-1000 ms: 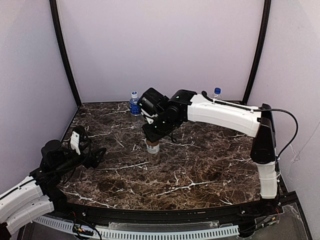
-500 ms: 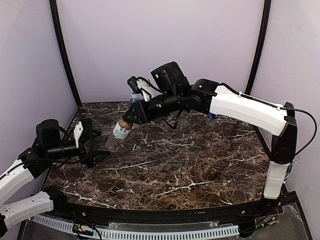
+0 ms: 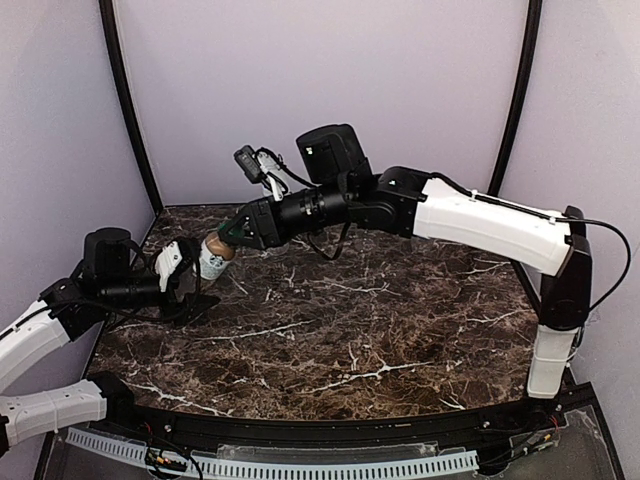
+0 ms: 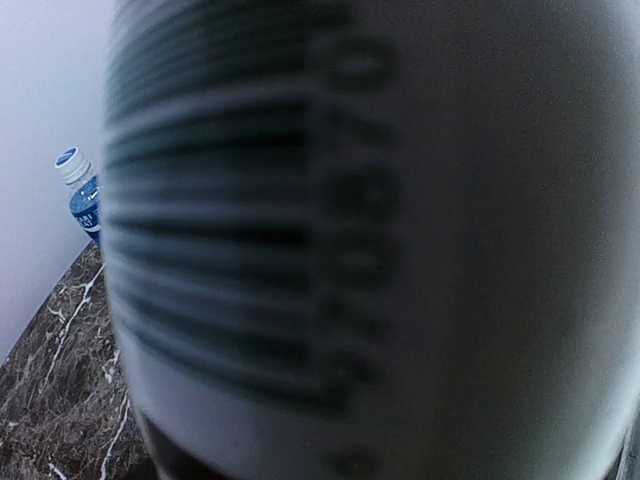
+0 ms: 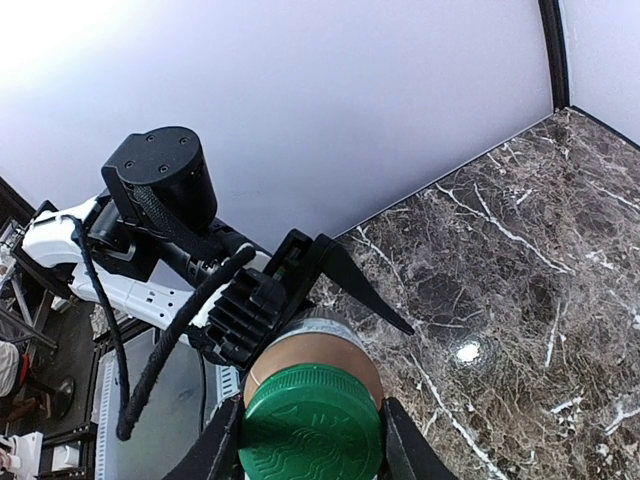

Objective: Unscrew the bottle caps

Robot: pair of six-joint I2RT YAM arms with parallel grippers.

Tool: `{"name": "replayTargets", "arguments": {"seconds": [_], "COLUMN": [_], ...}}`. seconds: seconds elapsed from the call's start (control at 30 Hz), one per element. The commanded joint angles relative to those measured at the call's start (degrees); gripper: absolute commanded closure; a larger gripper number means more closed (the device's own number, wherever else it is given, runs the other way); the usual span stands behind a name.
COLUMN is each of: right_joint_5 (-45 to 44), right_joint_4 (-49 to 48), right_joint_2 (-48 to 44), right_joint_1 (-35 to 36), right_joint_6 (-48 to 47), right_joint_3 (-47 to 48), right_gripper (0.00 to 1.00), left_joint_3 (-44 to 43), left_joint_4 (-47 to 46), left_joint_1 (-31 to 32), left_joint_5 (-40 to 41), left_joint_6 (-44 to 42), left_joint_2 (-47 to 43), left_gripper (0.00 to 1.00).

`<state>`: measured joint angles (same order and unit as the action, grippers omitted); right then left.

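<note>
My right gripper is shut on the green cap of the brown coffee-drink bottle. It holds the bottle tilted in the air over the table's left side. The bottle's lower end lies between the spread jaws of my left gripper, and one black left finger stands apart from the bottle. The white label with its barcode fills the left wrist view, blurred. A clear bottle with a blue label and white cap stands at the back wall. The other bottles are hidden.
The dark marble table is enclosed by purple walls with black corner posts. My right arm stretches across the back of the table from the right. My left arm's base is at the near left.
My right gripper has lifted the brown bottle off the table's middle and carried it left, tilting it. My left gripper has risen and now has the bottle's lower end between its jaws.
</note>
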<state>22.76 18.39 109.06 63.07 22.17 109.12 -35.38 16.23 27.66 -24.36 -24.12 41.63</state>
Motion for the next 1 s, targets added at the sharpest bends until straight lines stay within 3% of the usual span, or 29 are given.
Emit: {"name": "replayTargets", "arguments": {"seconds": [0.0, 0.07, 0.17, 0.2, 0.37, 0.47, 0.73, 0.97], "right_joint_5": [0.4, -0.7, -2.2, -2.0, 0.8, 2.4, 4.8, 7.5], "right_joint_4": [-3.4, -3.2, -2.5, -2.6, -2.6, -2.9, -5.2, -8.6], "right_joint_2": [0.1, -0.4, -1.0, -1.2, -1.3, -1.6, -1.3, -0.5], "right_joint_1": [0.4, 0.3, -0.5, -0.9, -2.2, -2.8, -3.1, -4.2], "right_joint_6": [0.7, 0.6, 1.5, 2.2, 4.0, 4.8, 5.9, 9.8], "right_joint_3": [-1.6, -2.3, -3.6, -4.0, -4.9, -5.0, -5.7, -7.8], "right_gripper": [1.0, 1.0, 1.0, 0.94, 0.29, 0.11, 0.14, 0.19], "left_joint_3": [-1.0, -1.2, -0.9, -1.0, -1.9, -2.3, -1.1, -0.2], "left_joint_4": [-2.5, -3.2, -3.7, -3.9, -3.4, -3.6, -11.6, -18.2], "left_joint_1": [0.3, 0.3, 0.3, 0.3, 0.3, 0.3, 0.7, 1.4], "left_joint_5": [2.2, 2.4, 3.7, 4.6, 8.3, 13.7, 27.8, 31.6], "left_joint_6": [1.4, 1.6, 1.3, 1.0, -7.7, -15.9, -40.1, -46.2], "left_joint_2": [0.0, -0.5, -1.2, -1.5, -1.9, -1.5, -0.8, -0.9], "left_gripper": [0.42, 0.51, 0.55, 0.56, 0.62, 0.63, 0.66, 0.66]}}
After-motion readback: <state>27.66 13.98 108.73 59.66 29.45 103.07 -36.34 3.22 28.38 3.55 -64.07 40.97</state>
